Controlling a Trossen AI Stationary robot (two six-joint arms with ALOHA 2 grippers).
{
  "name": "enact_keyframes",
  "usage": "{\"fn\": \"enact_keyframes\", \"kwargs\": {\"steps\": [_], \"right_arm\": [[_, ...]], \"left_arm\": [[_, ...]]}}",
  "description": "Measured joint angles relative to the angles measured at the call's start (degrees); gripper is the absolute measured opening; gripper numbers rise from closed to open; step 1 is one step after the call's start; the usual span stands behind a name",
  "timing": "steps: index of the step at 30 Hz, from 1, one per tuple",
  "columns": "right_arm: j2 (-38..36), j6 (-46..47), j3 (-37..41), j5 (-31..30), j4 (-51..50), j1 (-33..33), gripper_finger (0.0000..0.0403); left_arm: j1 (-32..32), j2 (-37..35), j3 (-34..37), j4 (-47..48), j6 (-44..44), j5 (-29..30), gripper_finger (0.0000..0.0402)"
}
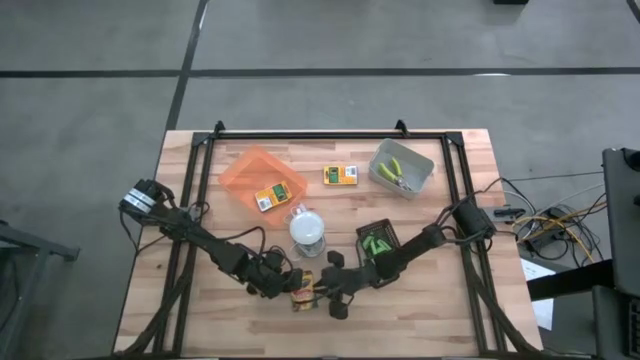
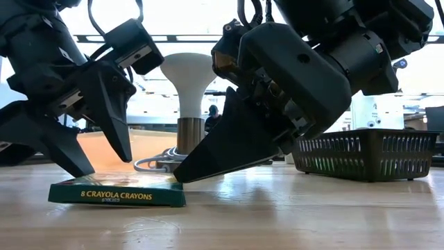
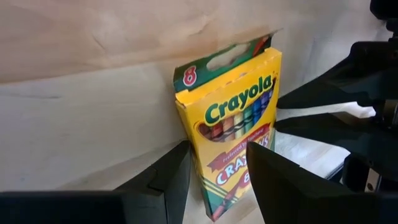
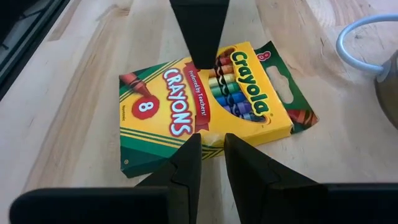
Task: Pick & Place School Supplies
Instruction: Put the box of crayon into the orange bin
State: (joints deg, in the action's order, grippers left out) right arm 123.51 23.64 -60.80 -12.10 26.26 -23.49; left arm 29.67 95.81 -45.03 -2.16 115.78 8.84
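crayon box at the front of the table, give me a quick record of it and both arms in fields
item: Crayola crayon box, lying flat on the wooden table, near the front edge
left gripper: jaws open, one finger over the box
right gripper: over the box's edge, jaws narrowly apart, nothing between them
lifted: no, box rests on the table in the low view
behind it: white domed object
other boxes: one in the orange tray, one loose on the table
black basket: green items inside

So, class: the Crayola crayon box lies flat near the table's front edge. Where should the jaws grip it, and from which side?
Come from above and pinch the crayon box across its narrow width, on the two long edges: it lies flat, label up, leaving only thin sides exposed.
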Motion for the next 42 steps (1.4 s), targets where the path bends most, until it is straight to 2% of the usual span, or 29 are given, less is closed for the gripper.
{"fn": "enact_keyframes", "kwargs": {"steps": [14, 27, 42], "right_arm": [[0.1, 0.0, 0.1, -1.3, 0.0, 0.0, 0.0068], [0.1, 0.0, 0.2, -1.5, -0.1, 0.0, 0.0068], [0.0, 3.6, 3.1, -1.6, 0.5, 0.0, 0.0068]], "left_arm": [[0.0, 0.0, -0.1, -0.2, 0.1, -0.6, 0.0161], [0.0, 0.0, -0.1, -0.6, -2.8, 1.2, 0.0161], [-0.1, -0.1, -0.1, -0.8, 0.1, 0.2, 0.0161]]}}
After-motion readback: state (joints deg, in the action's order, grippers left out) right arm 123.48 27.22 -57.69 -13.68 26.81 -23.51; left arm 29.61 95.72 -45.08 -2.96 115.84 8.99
